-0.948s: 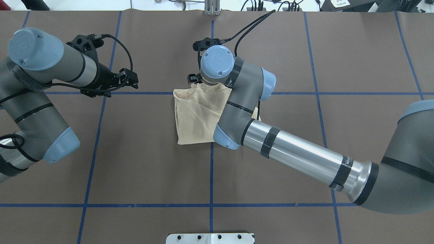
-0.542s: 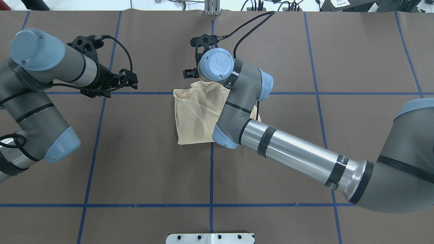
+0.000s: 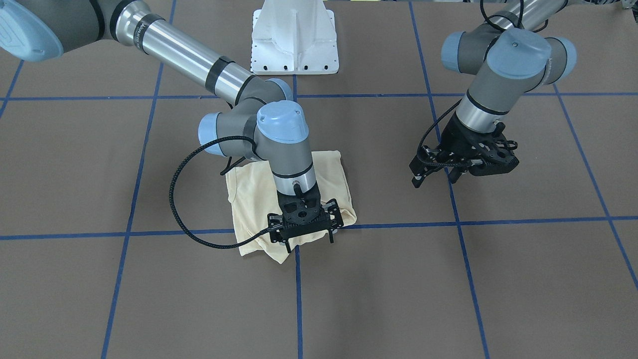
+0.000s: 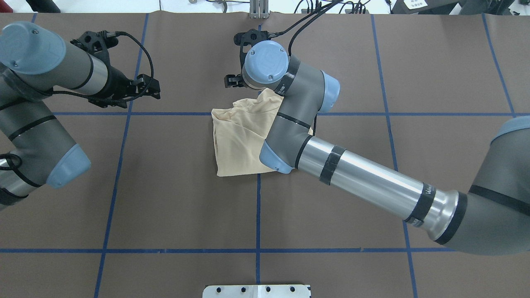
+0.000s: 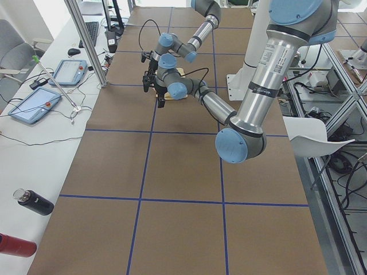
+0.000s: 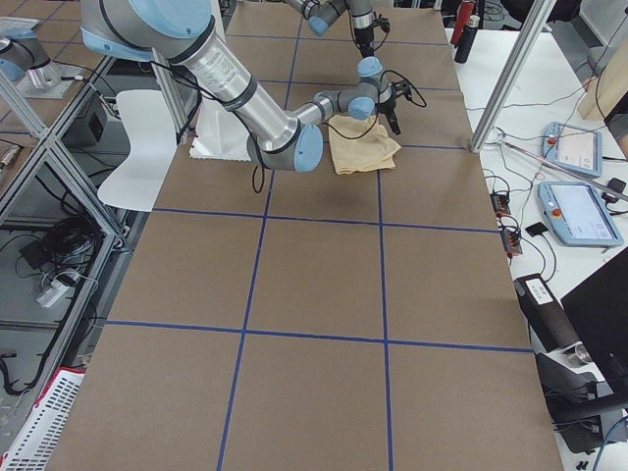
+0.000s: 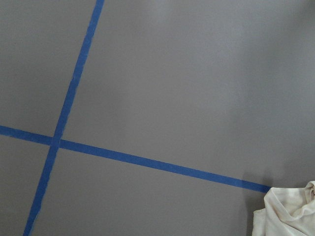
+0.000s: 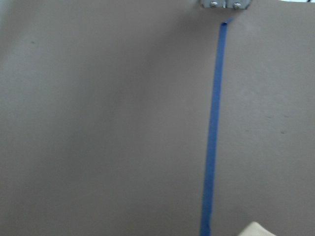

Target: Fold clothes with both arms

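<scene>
The robot's left arm [image 4: 41,82] comes in bent at the elbow. Its wrist points steeply down, well above the brown table [image 4: 186,207]. The left gripper [image 4: 154,88] hangs clear of the surface near a crossing of blue tape lines [image 4: 258,215], fingers spread and empty, well apart from the cloth. At centre lies the cream-yellow T-shirt [image 4: 238,140], folded into a rough rectangle. One corner sits by the tape crossing, and the edge farthest from the robot is bunched upward. The right arm [image 4: 364,182] stretches long across the table, its wrist turned down at a slant over that raised edge. The right gripper [image 3: 308,239] is open and empty above the edge, though the wrist hides much of it.
</scene>
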Robot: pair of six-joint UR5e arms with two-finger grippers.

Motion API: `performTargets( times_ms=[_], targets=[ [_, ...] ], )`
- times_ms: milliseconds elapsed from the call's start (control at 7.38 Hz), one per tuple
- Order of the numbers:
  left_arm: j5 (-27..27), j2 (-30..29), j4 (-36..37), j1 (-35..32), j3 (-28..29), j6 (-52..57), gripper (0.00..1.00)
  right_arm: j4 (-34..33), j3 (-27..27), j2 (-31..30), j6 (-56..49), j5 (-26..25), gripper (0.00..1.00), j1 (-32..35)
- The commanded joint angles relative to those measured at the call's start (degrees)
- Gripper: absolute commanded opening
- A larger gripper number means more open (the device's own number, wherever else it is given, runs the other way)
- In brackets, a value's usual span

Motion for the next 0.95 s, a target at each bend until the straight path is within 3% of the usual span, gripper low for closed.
performTargets(
  times_ms=[0, 406, 542, 813],
  targets=[
    [-2.77, 2.21, 0.13, -4.66, -0.59, 9.89, 0.99, -13.86, 11.9, -4.94, -2.12, 10.37, 0.99, 5.22],
    [-5.17, 7.93, -0.4, -12.22, -0.95, 26.0, 1.0, -29.75, 24.19, -13.28, -17.71, 20.16, 1.0, 14.53],
    [-6.57, 9.94, -0.49, -15.64, -1.04, 29.78, 1.0, -34.77, 28.85, -16.87, -24.05, 20.54, 1.0, 17.0],
    [-10.44, 11.37, -0.4, -23.02, -0.6, 35.16, 1.0, -36.93, 36.93, -26.52, -34.6, 26.13, 1.0, 24.21]
  ],
)
